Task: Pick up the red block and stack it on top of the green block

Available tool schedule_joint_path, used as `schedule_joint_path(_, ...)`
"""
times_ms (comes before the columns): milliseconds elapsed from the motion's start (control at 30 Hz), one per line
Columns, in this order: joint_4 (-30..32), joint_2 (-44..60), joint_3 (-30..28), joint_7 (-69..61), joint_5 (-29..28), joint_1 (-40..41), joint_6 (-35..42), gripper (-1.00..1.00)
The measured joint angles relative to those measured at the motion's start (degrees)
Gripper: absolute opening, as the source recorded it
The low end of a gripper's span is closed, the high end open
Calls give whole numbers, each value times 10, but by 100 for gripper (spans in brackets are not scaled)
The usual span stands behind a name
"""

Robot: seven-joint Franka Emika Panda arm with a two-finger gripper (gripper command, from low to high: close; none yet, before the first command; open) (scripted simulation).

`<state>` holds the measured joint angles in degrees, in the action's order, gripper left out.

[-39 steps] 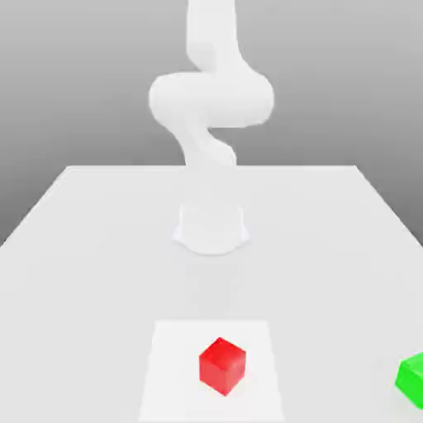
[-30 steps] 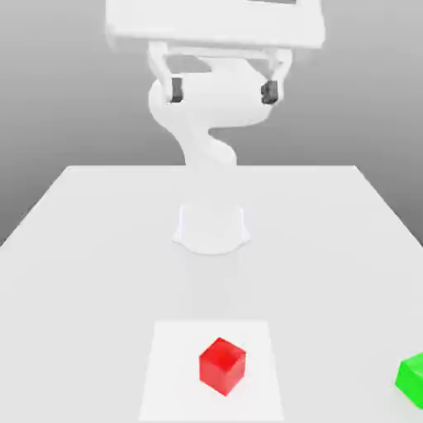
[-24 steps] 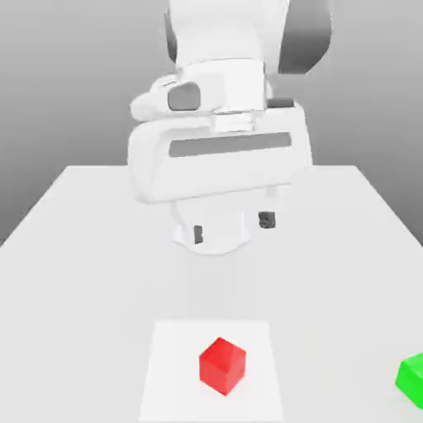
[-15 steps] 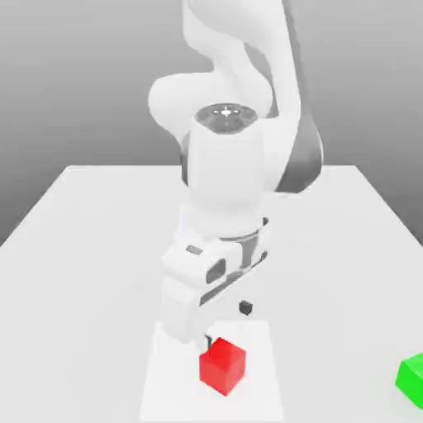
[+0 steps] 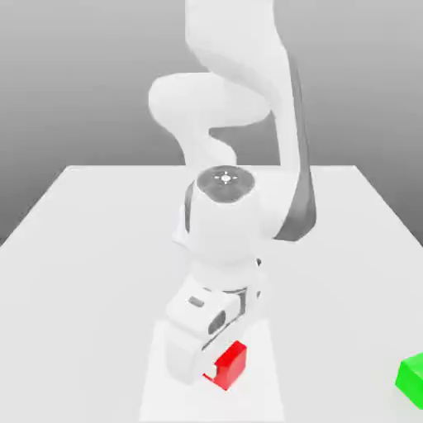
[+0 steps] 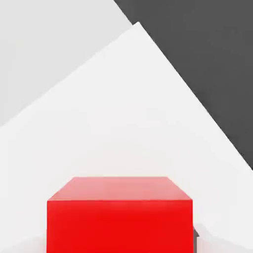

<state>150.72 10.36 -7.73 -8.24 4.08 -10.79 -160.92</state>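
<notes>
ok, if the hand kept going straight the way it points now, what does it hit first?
Likely the white sheet: the hand points down, gripping the red block just above or on it. Remaining gap unclear.

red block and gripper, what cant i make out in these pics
- Red block: in the exterior view, the hand hides part of it; in the hand view, the picture's edge cuts it off.
- Green block: cut off by the exterior view's right edge.
- Robot base: partly hidden behind the arm in the exterior view.
</notes>
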Motion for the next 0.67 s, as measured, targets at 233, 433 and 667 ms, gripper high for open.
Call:
schedule_joint_path(233,-87,-7,55,87,-41,-81,93,-100)
schedule_joint_path(433,-191,47,119,165,-61,-175,145,-100)
schedule_joint_path(667,-217,124,122,186,-77,-199,93,100)
